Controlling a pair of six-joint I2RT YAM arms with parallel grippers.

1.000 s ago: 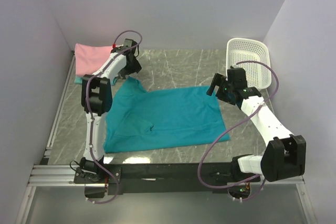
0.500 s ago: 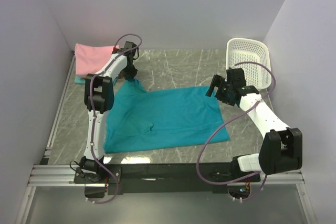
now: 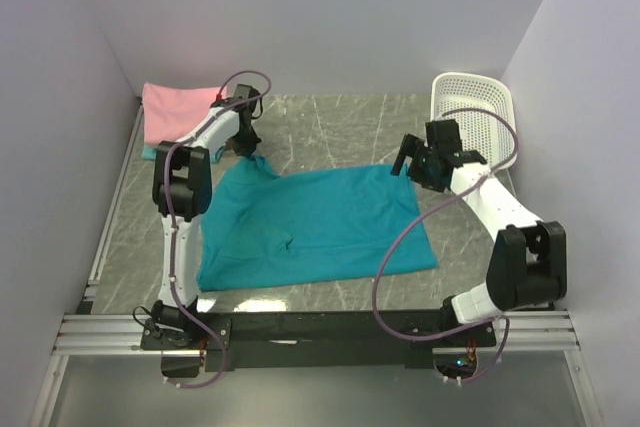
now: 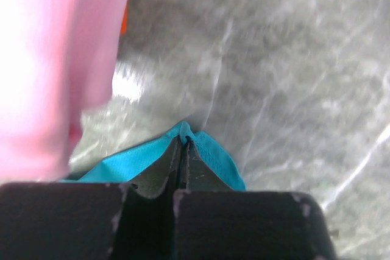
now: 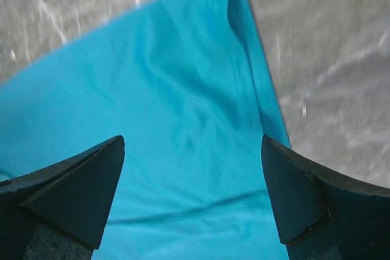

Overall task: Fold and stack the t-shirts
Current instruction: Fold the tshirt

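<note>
Teal shirt (image 3: 320,222) lay spread flat mid-table, a small pucker near its middle; left gripper (image 4: 183,149) clenched on the shirt's eleven o'clock corner, cloth peaking between the tips; right gripper (image 5: 192,150) hung over the one o'clock corner, jaws wide, grasping nothing.

Step in hand, as I judged it: take both far corners for the first fold. To do it well, the right should settle astride the hem and bite the cloth fully before either arm lifts; then both rise level, so nothing skews.

Pink shirt (image 3: 172,112) lay folded at ten o'clock, a sliver of aqua cloth (image 3: 148,152) under it; white basket (image 3: 475,107) at two o'clock; table (image 3: 330,117) grey, marbled, smooth-looking; plain pale walls on three sides.
</note>
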